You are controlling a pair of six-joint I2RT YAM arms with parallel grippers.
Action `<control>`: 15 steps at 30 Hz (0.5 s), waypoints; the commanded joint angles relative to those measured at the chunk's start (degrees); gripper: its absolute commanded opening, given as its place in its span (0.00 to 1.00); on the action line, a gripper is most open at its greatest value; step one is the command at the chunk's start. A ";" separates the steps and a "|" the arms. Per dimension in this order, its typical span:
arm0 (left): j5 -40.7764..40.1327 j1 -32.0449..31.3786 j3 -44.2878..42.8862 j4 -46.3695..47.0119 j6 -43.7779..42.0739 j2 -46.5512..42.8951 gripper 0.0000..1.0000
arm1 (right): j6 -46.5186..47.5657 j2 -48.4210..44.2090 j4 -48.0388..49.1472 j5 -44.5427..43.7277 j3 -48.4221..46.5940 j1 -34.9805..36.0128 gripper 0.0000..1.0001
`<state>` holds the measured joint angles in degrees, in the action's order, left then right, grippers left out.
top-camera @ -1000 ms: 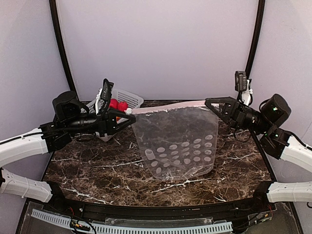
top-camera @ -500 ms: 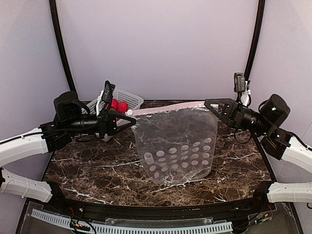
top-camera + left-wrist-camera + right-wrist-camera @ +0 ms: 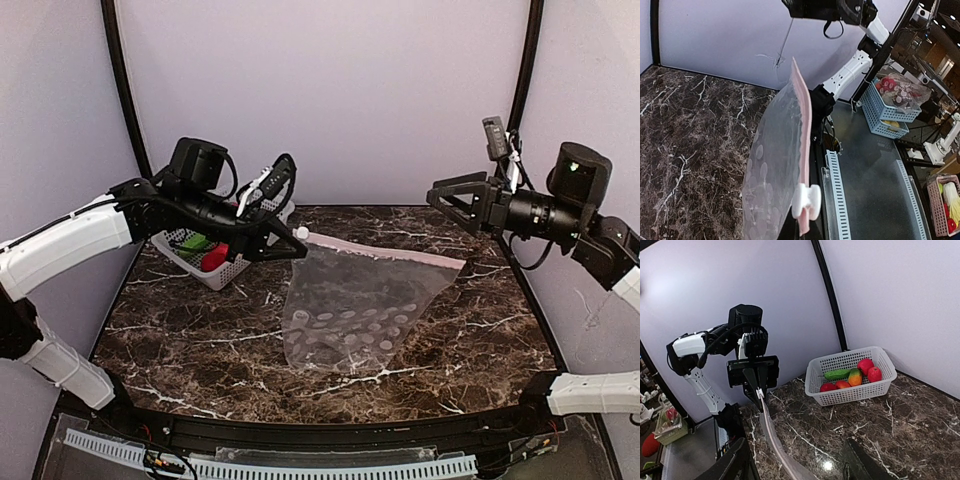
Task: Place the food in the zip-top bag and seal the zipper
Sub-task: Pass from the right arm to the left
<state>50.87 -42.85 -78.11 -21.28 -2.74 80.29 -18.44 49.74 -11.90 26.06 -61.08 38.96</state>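
– status of the clear white-dotted plastic zip-top bag (image 3: 350, 310)?
– hanging from the left gripper (image 3: 289, 241), which is clamped tight on its pink zipper strip (image 3: 390, 250) by the white slider tab (image 3: 805, 197); strip slopes down toward 4 o'clock.
– right gripper (image 3: 450, 205)?
– spread wide, empty, 12 o'clock of the loose end it held taut a second ago.
– food?
– plastic toy fruits and vegetables (image 3: 855, 376) in the white lattice basket (image 3: 855, 393), 9 o'clock of the left gripper, the nearer one.

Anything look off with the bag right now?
Yes. The zip-top bag hangs askew from the left fingers alone, far corner sagging loose above the table; the right fingers are open, holding nothing. The bag looks empty.
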 commanded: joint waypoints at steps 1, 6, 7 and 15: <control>4.05 0.36 0.51 -7.13 -8.19 0.64 0.01 | 7.55 4.89 -14.34 0.65 -6.93 0.22 0.61; 1.94 0.32 5.89 -3.06 -8.41 -1.41 0.01 | 9.81 11.90 -17.53 6.04 -11.88 1.93 0.55; 2.83 0.36 6.66 -3.11 -8.55 -1.31 0.01 | 10.16 13.20 -17.42 6.81 -12.33 2.76 0.53; 3.40 0.37 10.28 -0.66 -7.75 -2.01 0.01 | 10.48 23.36 -11.53 11.57 -15.53 8.74 0.48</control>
<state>53.15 -42.85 -69.23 -23.42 -9.89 80.66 -8.38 70.63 -27.57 32.77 -74.61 46.09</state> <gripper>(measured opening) 0.010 0.486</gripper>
